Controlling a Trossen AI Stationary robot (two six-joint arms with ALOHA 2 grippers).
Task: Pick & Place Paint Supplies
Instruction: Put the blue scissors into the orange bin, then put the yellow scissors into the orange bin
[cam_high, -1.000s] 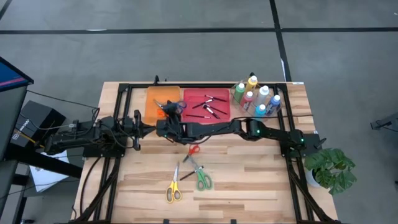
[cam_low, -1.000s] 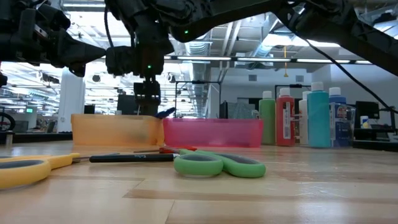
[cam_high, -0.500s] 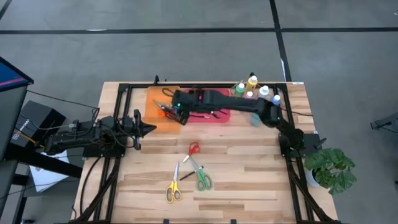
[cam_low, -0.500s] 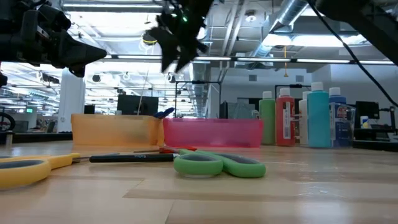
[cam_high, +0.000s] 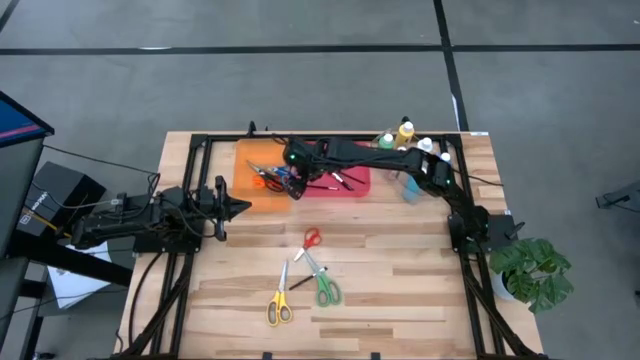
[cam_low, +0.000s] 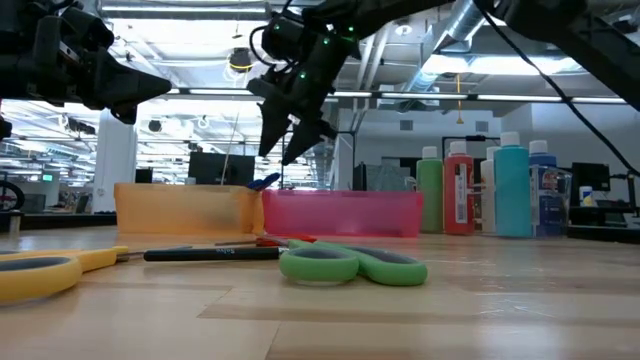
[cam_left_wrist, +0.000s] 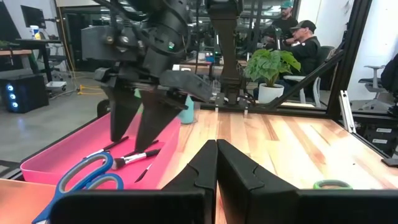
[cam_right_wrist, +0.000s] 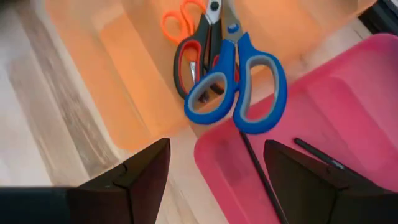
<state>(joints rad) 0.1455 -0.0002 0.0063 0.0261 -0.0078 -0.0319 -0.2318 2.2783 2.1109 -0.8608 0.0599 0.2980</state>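
Sorting is underway. High view: orange bin (cam_high: 250, 160) at 11 o'clock of the table (cam_high: 400, 290) takes scissors, pink bin (cam_high: 355, 185) beside it at 12 takes brushes (cam_high: 340, 178), and bottles (cam_high: 405, 133) cluster at 1. Right gripper (cam_high: 291, 186) hangs over the seam between the bins, fingers spread, empty. Left gripper (cam_high: 240, 207) is parked at 9, clenched on nothing.

Low view: right gripper (cam_low: 283, 148) is clear above the bin walls; green scissors (cam_low: 345, 265) and a loose brush (cam_low: 205, 254) lie on the table, so we judge more picks remain.

Left wrist view: blue scissors (cam_left_wrist: 87, 177) straddle the pink rim.

Right wrist view: blue scissors (cam_right_wrist: 239, 84) lie across both bins, beside the orange and red pairs (cam_right_wrist: 196, 37).
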